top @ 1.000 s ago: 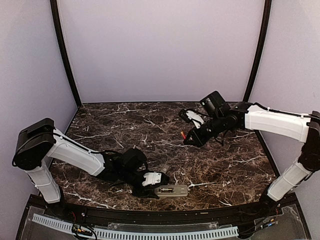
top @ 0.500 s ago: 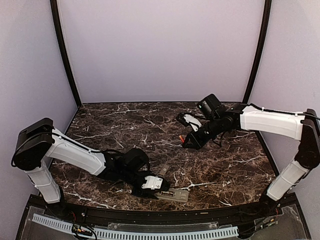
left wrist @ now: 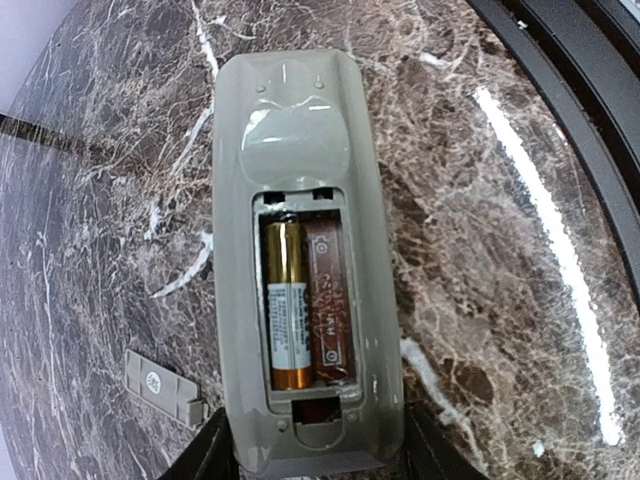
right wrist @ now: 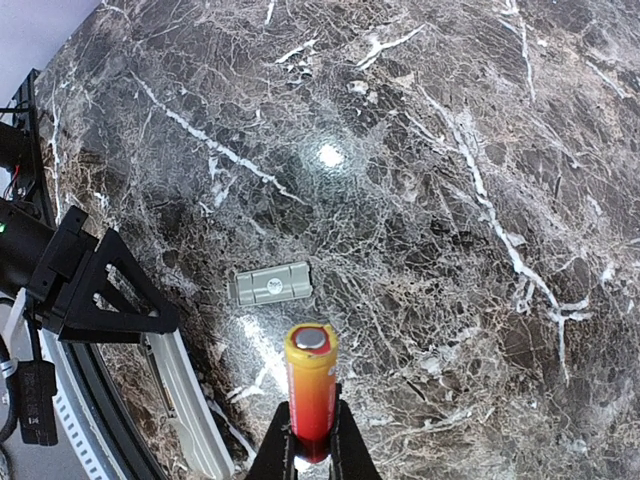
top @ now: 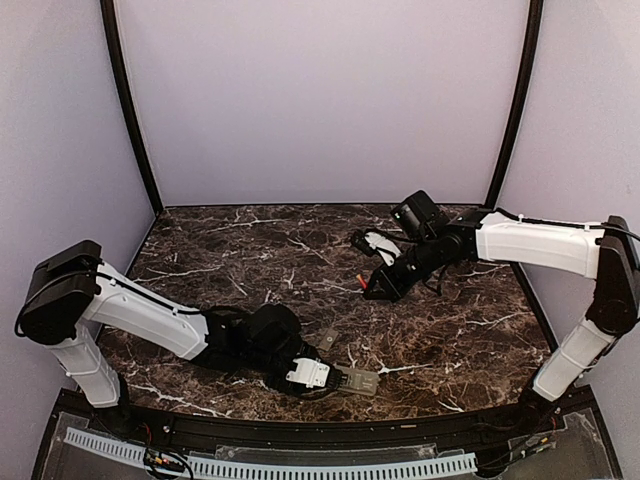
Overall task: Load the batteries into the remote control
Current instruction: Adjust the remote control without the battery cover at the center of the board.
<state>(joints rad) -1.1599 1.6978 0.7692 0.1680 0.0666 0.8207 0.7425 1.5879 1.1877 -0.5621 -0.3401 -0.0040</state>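
Observation:
The remote control lies back-up near the table's front edge, its greyish back filling the left wrist view. My left gripper is shut on its near end, one black finger on each side. The open compartment holds one gold-and-white battery in the left slot; the right slot is bare. My right gripper hangs over the middle of the table, shut on a red-and-yellow battery that sticks out past its fingertips.
The small flat grey cover piece lies on the marble just beyond the remote. A black rail runs along the table's near edge. Purple walls and black posts close in the back and sides.
My left gripper has shifted slightly with the remote, turning it a little. The right gripper has drifted lower and slightly nearer with the red battery still held.

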